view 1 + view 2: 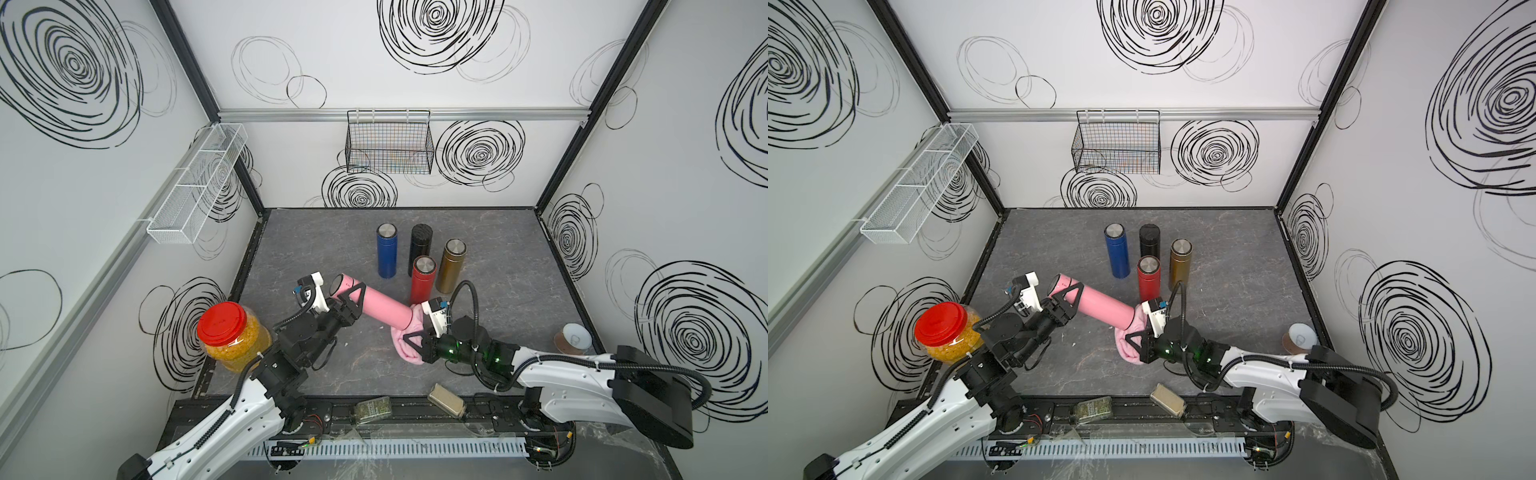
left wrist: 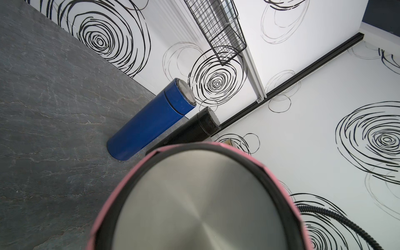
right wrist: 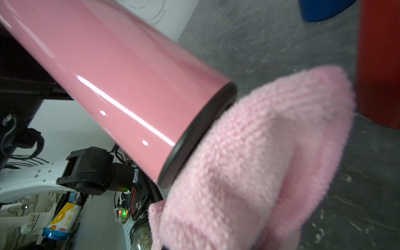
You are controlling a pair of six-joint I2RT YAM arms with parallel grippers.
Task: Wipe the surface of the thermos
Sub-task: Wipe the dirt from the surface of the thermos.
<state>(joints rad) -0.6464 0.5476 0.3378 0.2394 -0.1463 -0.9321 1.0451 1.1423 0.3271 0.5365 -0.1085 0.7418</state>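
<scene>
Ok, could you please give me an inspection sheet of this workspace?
Surface: grey table, a few pale specks.
Job's things: pink thermos held aslant, base against cloth.
Clutter: blue thermos, black thermos, red thermos, gold thermos, all upright; jar; bowl; two containers at front edge.
Hands: left hand shut on pink thermos near lid; right hand shut on cloth.
Cables: hose loops above right wrist.
Surroundings: wire basket, mesh shelf on walls.

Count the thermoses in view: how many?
5. The blue thermos, black thermos, gold thermos and red thermos stand grouped on the table; the pink thermos is held tilted in the left tool. None seems hidden.
</scene>
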